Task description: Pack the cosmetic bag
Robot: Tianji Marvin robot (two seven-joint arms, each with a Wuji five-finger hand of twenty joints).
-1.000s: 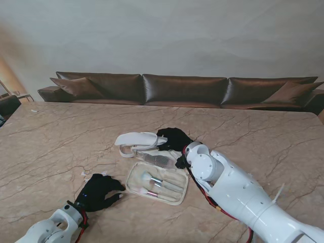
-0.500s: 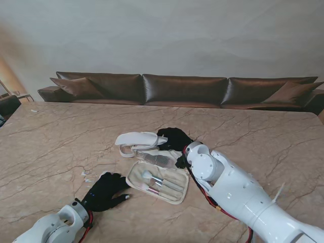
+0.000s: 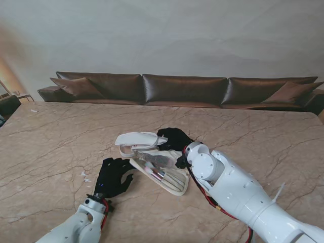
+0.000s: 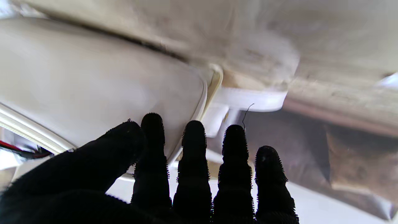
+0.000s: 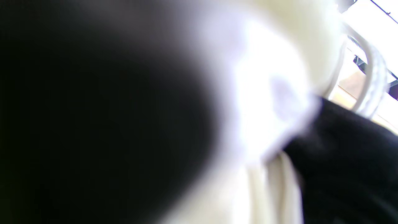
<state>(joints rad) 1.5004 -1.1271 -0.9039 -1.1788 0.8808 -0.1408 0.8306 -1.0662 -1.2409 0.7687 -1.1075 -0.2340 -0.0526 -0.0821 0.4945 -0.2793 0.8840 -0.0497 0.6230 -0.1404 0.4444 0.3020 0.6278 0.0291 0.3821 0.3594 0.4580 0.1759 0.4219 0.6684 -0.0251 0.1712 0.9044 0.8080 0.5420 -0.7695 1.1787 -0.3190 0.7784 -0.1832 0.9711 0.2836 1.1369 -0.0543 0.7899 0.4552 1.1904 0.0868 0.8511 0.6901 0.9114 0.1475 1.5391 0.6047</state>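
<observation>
1. You have the cream cosmetics bag point(image 3: 161, 172) lying opened out on the marble table point(image 3: 61, 136), with makeup brushes point(image 3: 158, 172) already resting inside its near flap.
2. Your left hand point(image 3: 112, 177) is pressed against the outside of that near flap and tips it up on edge; the left wrist view shows the fingers point(image 4: 192, 146) spread flat on the bag's smooth outer wall, pushing rather than gripping, so read this hand as spread and holding nothing.
3. Your right hand point(image 3: 174, 139) sits at the far side of the bag, closed on the raised white lid flap point(image 3: 137, 139) beside it.
4. Judged from this, loading looks largely done: the brushes are in. What appears left is folding the near flap over toward the lid and fastening the bag. No other loose cosmetics are visible near the bag.
5. Hard to make out: the right wrist view is blurred black and white, so its grip cannot be confirmed from there. The bag's zipper or clasp is not clear in any view. A mesh pocket point(image 3: 163, 160) shows between the flaps, contents unreadable.
</observation>
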